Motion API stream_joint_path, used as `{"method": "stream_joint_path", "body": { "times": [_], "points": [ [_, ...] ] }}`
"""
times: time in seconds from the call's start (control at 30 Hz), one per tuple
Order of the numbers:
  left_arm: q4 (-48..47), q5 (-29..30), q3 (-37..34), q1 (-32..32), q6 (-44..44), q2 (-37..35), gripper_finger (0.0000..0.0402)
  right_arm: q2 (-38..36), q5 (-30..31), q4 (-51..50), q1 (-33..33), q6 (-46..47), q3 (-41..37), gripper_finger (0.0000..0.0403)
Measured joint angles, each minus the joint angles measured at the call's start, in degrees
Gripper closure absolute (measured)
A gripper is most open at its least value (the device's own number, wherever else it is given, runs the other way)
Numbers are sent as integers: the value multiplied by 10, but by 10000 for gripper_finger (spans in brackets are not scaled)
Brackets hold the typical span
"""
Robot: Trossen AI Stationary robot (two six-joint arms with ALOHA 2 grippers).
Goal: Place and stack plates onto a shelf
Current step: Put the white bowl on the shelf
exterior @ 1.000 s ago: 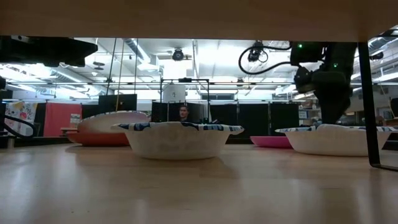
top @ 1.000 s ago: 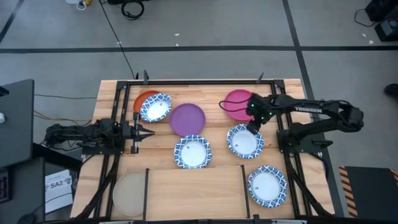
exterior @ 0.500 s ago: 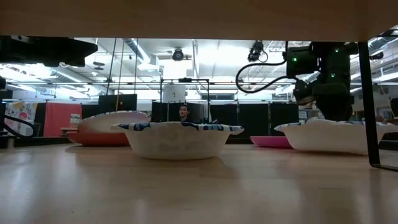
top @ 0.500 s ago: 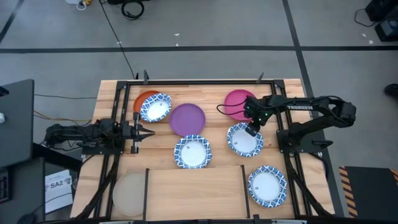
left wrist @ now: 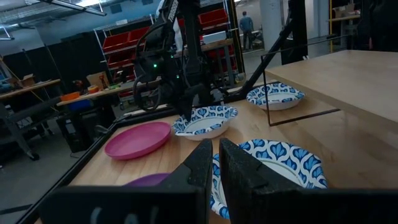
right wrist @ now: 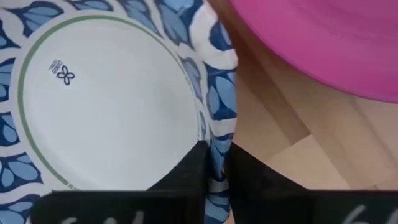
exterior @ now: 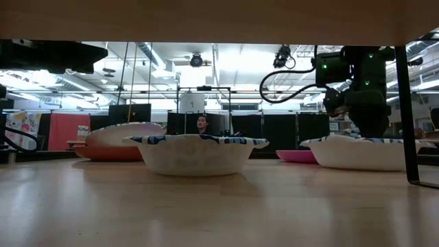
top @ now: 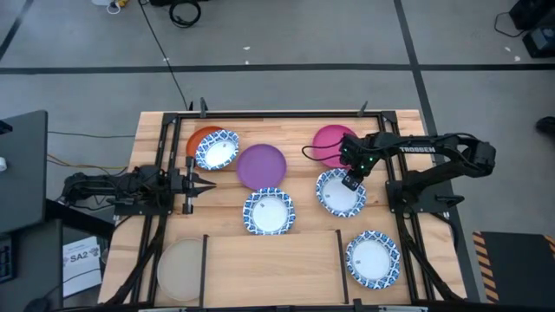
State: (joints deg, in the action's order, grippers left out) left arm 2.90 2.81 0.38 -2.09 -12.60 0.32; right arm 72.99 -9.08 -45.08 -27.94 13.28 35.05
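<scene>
While the right hand [top: 350, 183] pinches the rim of a blue-rimmed plate [top: 341, 195], its fingers [right wrist: 193, 171] sit clenched on either side of that patterned edge. Just beyond the hand lies the magenta plate [top: 331, 143], flat on the worktop [top: 295, 130]. Past the gripped plate, nearer the front, another blue-rimmed plate [top: 373, 259] rests on the worktop to the right of the shelf [top: 269, 260]. Far across from it, the left hand [top: 196, 183] waits, fingers clenched on nothing, with the purple plate [top: 261, 165] just ahead of it.
</scene>
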Motion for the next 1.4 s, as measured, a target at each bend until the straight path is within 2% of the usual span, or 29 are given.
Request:
{"method": "stream_joint_path", "body": {
  "times": [0.33,0.73,1.07,1.4],
  "points": [
    [0,0,0,0,0,0,365,0,-11,0,0,0,0,394],
    [0,0,0,0,0,0,365,0,-11,-13,0,-4,10,394],
    [0,0,0,0,0,0,365,0,-8,-104,0,-4,122,394],
    [0,0,0,0,0,0,365,0,35,-190,0,-4,279,394]
  ]
}}
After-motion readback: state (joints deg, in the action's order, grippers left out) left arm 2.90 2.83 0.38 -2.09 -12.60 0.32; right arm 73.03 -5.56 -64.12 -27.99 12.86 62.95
